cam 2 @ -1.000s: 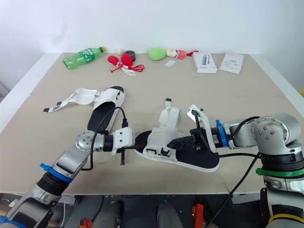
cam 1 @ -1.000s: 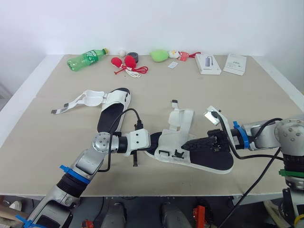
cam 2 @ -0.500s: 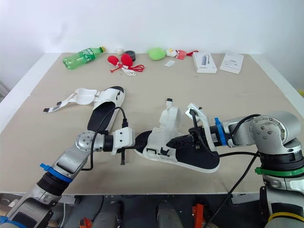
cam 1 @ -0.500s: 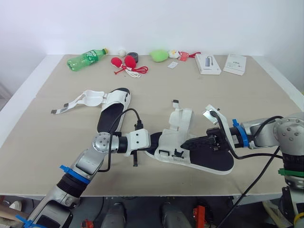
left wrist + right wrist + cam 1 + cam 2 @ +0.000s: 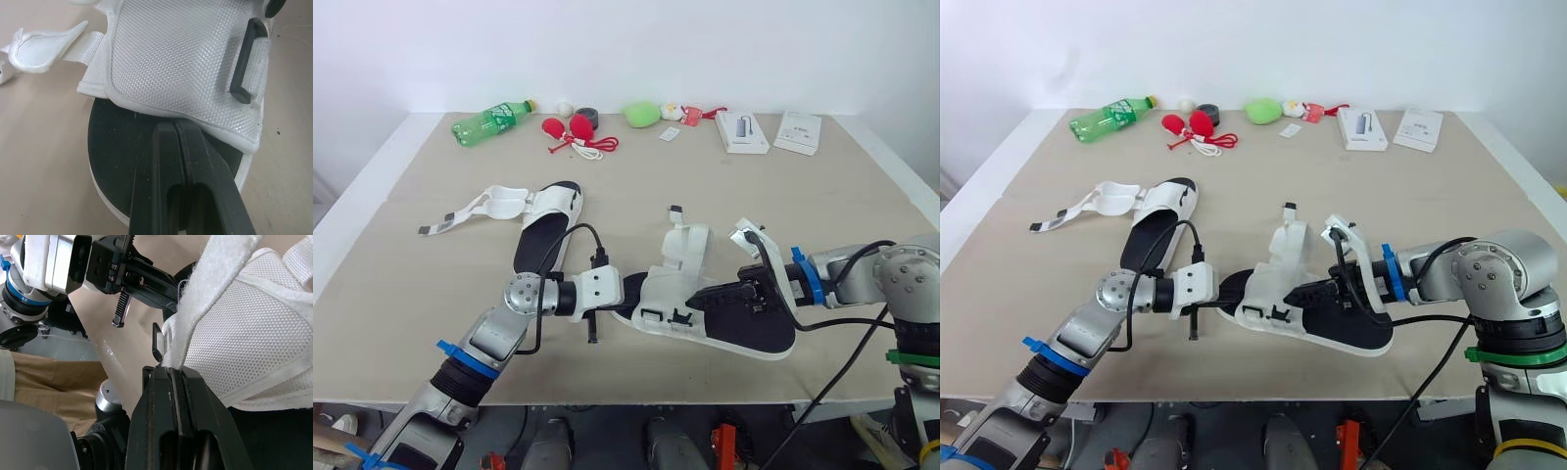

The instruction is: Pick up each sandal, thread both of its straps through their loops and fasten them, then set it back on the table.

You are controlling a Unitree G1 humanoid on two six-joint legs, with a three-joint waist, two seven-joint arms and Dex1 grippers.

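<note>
Our right claw point(image 5: 698, 297) is pinched onto the white webbing strap point(image 5: 210, 289) of the black-soled, white mesh sandal point(image 5: 754, 330), which lies lower centre of frame on the beige table point(image 5: 431, 294). Our left claw point(image 5: 639, 290), fingers point(image 5: 164, 166) together, rests on its toe end, seemingly gripping nothing.

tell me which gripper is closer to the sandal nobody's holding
Left. The left gripper sits at the toe of the near sandal, right beside the loose sandal's near end; the right gripper is farther right, over the insole.
</note>
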